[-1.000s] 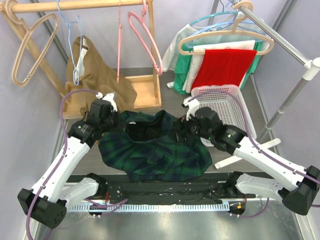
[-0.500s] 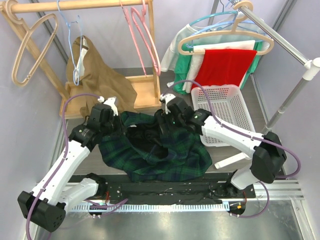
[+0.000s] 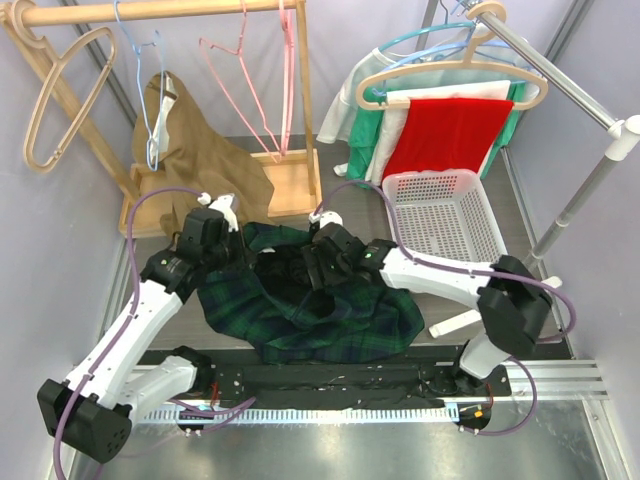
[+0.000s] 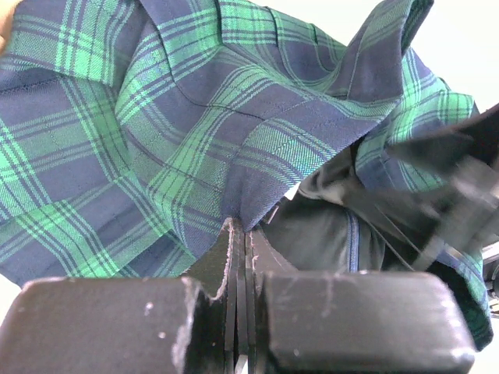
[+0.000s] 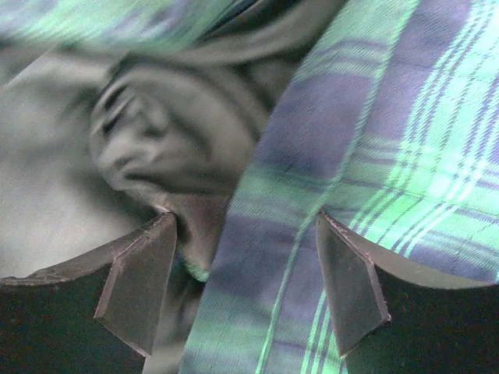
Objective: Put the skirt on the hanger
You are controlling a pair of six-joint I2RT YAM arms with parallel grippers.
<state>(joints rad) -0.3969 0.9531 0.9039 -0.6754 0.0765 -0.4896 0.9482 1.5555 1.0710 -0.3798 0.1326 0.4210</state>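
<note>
The skirt (image 3: 320,310) is green and navy plaid with a dark lining and lies bunched on the table between the arms. My left gripper (image 3: 232,248) is shut on its upper left edge; in the left wrist view the jaws pinch the plaid cloth (image 4: 234,132) at my left gripper (image 4: 240,226). My right gripper (image 3: 312,262) is open, pressed down over the skirt's waist opening, with a plaid band (image 5: 312,202) and dark lining (image 5: 156,132) between the fingers (image 5: 245,257). Pink wire hangers (image 3: 262,95) hang on the wooden rail at the back.
A wooden rack (image 3: 150,12) holds a beige hanger (image 3: 60,100), a blue hanger and a tan garment (image 3: 195,150). A white basket (image 3: 445,225) stands at the right. A metal rail (image 3: 560,75) carries hung red and green clothes (image 3: 440,130).
My right arm has swung left from beside the basket to the skirt's middle and lowered onto the waist. The pink hangers on the rail have swung left. My left gripper has kept its hold.
</note>
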